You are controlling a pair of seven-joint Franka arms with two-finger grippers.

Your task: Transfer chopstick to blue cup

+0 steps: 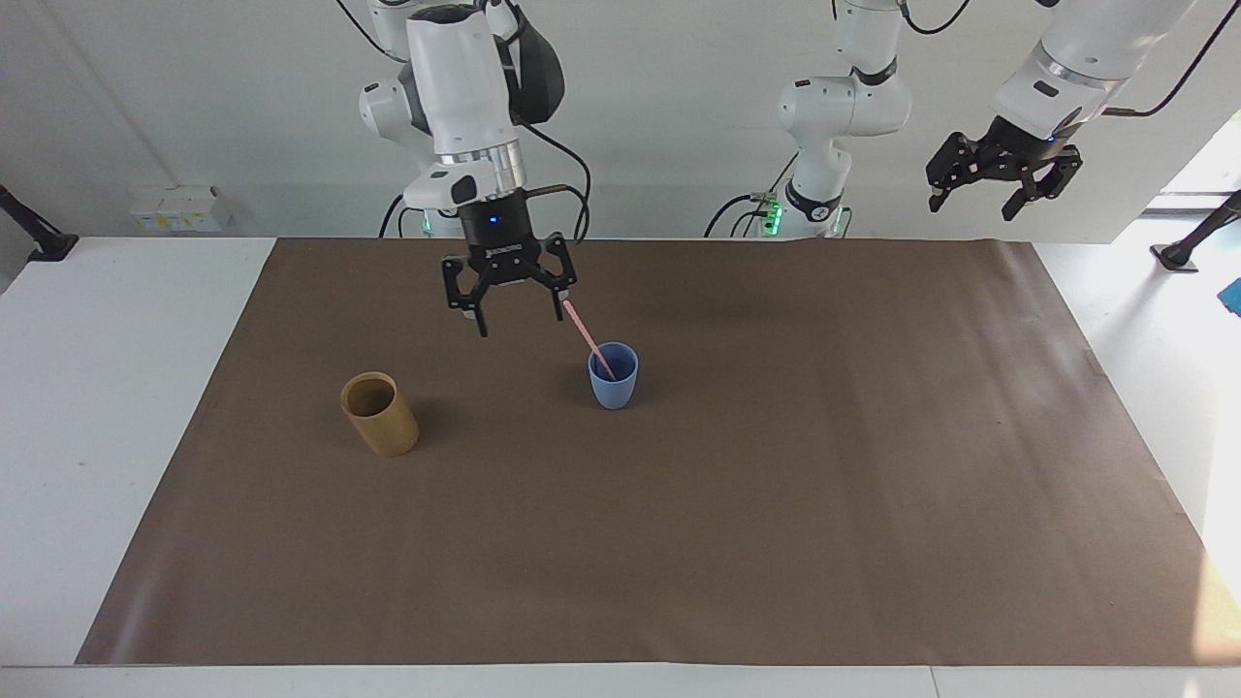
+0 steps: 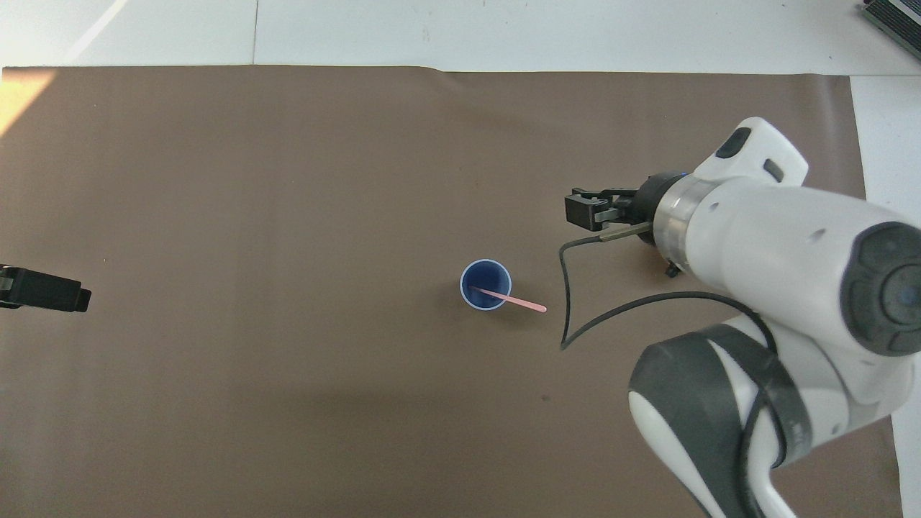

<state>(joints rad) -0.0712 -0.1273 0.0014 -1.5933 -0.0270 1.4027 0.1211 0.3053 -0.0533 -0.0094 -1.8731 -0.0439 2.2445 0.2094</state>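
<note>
Tan holder (image 1: 379, 414) hidden overhead by the right arm.

arms: glossy white shells, dark grey joint caps | wrists: silver ring above black block with blue light | right hand (image 1: 512, 302): black, skeletal fingers | left hand (image 1: 1003, 181): same | cables: black, looping | bases: green lights
</note>
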